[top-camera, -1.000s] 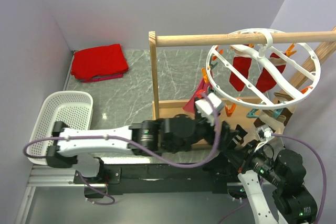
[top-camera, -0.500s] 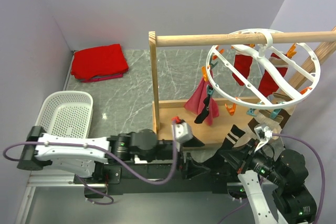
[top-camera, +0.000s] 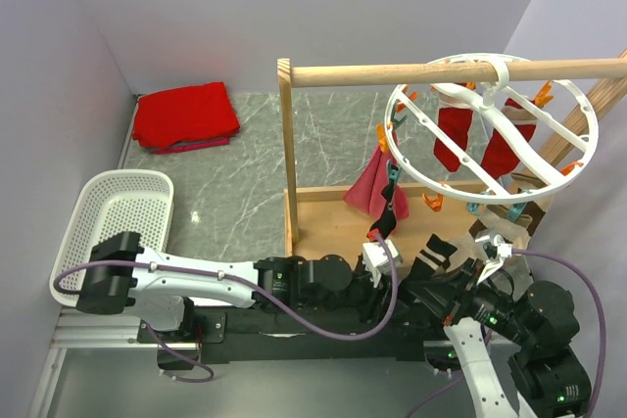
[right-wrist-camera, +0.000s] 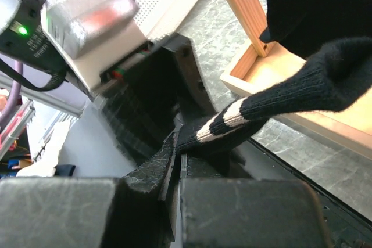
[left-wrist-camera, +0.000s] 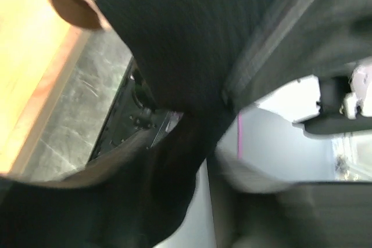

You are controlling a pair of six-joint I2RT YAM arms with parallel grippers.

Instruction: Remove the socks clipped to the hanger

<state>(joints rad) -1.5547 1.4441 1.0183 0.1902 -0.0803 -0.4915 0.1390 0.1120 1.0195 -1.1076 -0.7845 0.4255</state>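
**A:** The right gripper is clamped tight on the striped cuff of a black sock, low beneath the white ring hanger.

**B:** And the left gripper?

**A:** Dark fabric fills its camera, so I cannot tell whether it grips.

**B:** Still closing, I'd judge. Next comes the carry over toward the basket. The red socks and a pink cloth hang clipped.
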